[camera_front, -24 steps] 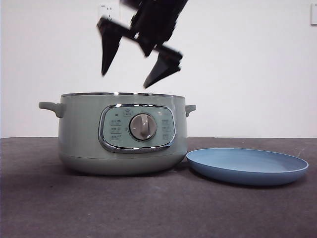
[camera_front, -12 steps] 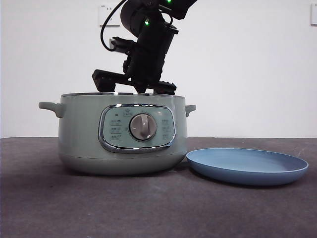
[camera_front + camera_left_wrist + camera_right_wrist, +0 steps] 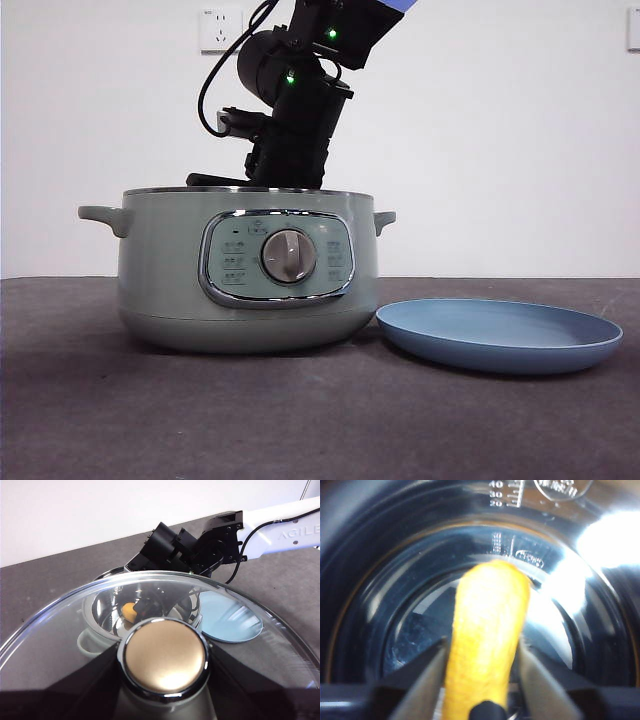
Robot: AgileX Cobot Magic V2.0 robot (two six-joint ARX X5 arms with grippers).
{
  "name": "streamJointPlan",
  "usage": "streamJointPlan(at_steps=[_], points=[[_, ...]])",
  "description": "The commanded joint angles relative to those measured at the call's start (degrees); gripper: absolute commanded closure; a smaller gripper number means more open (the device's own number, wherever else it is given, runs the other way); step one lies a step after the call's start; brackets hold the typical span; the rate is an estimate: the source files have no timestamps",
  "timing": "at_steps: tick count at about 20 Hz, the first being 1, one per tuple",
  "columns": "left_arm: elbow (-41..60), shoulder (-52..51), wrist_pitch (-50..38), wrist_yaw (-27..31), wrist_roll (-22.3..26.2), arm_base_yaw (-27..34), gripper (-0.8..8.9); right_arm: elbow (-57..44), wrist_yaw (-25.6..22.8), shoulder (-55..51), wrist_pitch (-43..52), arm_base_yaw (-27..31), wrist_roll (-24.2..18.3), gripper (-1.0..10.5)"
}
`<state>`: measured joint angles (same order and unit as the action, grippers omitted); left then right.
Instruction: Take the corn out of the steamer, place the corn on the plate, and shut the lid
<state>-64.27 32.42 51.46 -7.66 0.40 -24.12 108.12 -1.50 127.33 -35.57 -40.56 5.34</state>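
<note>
Reaching down into the steamer (image 3: 245,270), the right gripper (image 3: 482,680) was deep inside the pot, its two black jaws set close on either side of the corn (image 3: 487,640), touching the yellow cob's flanks; whether they were already squeezing it, I could not tell for sure. In the front view only the dark arm showed above the steamer's rim, dropping in from twelve o'clock with green lights glowing on it. The corn lay on the shiny dark inner bowl, graduation marks on the wall beyond its tip. Over at three o'clock of the steamer, the light-blue plate (image 3: 500,335) sat bare on the grey table (image 3: 300,420), just beside the pot's base. The left gripper (image 3: 162,700) held the glass lid (image 3: 65,625) up in the air, jaws clamped on its knob (image 3: 165,657), steamer and plate visible through the glass.
</note>
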Motion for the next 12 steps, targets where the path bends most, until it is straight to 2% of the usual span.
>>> streamJointPlan(at_steps=[1,3,5,9,11,12], points=[[-0.42,-0.63,-2.23,-0.26,-0.17,0.11,8.22,-0.04,0.13,0.57,0.11,-0.17,0.66,9.2],[-0.42,-0.63,-1.97,-0.11,-0.17,0.11,8.22,-0.04,0.17,0.57,0.46,-0.17,0.66,9.6],[-0.42,-0.63,-1.97,-0.04,-0.17,0.11,8.22,-0.04,3.67,-0.37,1.97,-0.35,0.85,9.6],[-0.42,-0.63,-2.14,0.02,-0.2,0.11,8.22,-0.02,4.22,-10.84,1.57,-0.35,0.66,9.6],[-0.42,-0.63,-2.12,0.0,-0.17,0.11,8.22,-0.02,3.26,-17.27,-1.95,-0.15,-0.85,9.6],[-0.42,-0.63,-2.12,0.0,-0.2,0.11,8.22,-0.02,-0.33,-20.46,-4.57,0.5,-0.87,9.6]])
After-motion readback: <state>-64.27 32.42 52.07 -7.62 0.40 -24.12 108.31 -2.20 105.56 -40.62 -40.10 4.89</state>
